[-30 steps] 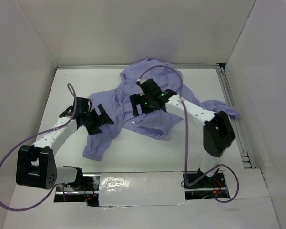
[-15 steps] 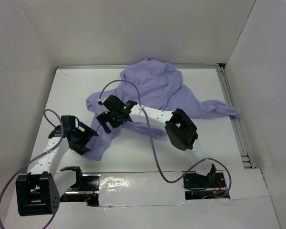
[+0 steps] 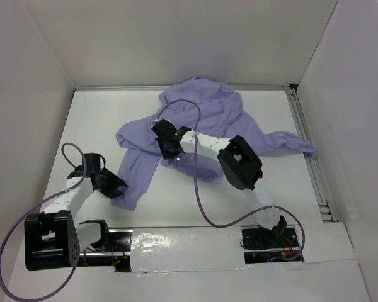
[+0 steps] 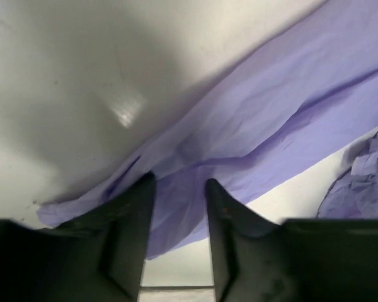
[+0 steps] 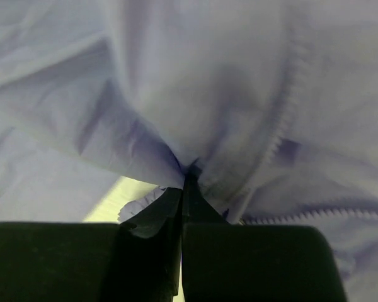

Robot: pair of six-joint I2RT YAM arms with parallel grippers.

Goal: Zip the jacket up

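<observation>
So the jacket (image 3: 201,119) is lying crumpled on the white tabletop (image 3: 101,113), bulk at the far middle, one sleeve trailing to its right and a long flap running toward the near left. The right pincer (image 3: 166,148) sits on the jacket's left-middle part, clamped tight with a bunch of lavender fabric pinched at its tips (image 5: 184,179), and a line of zipper teeth (image 5: 283,126) runs just right of that pinch. The left pincer (image 3: 116,189) is at the jacket's near-left end, partway open (image 4: 179,189); the flap's edge lies between its tips, not squeezed (bare tabletop shows in the gap). In the way: the right arm (image 3: 239,163) lies across the jacket's near side, and its purple cable (image 3: 184,101) loops over the fabric. A metal rail (image 3: 312,157) runs just beyond the jacket's right sleeve
</observation>
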